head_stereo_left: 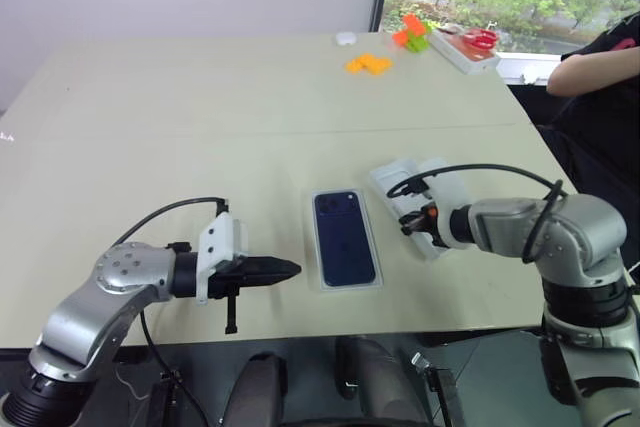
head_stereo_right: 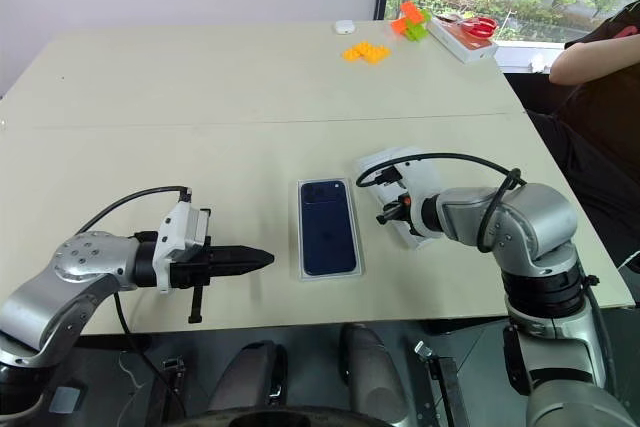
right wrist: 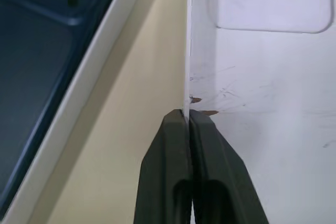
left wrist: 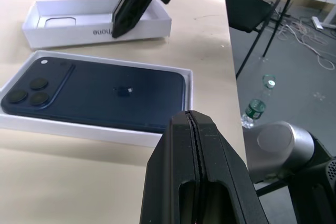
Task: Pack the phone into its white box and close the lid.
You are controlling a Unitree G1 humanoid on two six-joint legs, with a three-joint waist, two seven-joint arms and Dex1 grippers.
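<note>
Black fingers of the right gripper (right wrist: 188, 116) are pinched together on the thin upright side wall of the lid (head_stereo_left: 425, 187) — a shallow white rectangular cardboard cover lying open side up, plain and pale inside. In the right wrist view one finger sits outside that wall and one inside, with the wall's edge caught between the tips. The lid rests on the beige tabletop (head_stereo_left: 200, 117) just to the right of the white box (head_stereo_left: 372, 282), a shallow white rectangular cardboard tray, with a narrow strip of bare table between the two.

Inside the tray lies the phone (head_stereo_left: 344, 237), a slim dark navy-blue smartphone with a glossy back; it is face down, its camera cluster at the far end from the robot, and it fills the tray almost edge to edge.

On the other side of the tray, the left gripper (head_stereo_left: 290, 269) is clenched on nothing — its two black fingers meet in a closed seam in the left wrist view. It hovers roughly level above the table, pointing toward the near end of the tray and close to it without touching.

Well beyond, at the far right corner of the table, lie orange plastic bricks (head_stereo_left: 368, 64), green and orange bricks (head_stereo_left: 412, 33) and a flat white box with red scissors (head_stereo_left: 481, 40). A person's arm (head_stereo_left: 585, 72) in a dark sleeve shows at the right edge.
</note>
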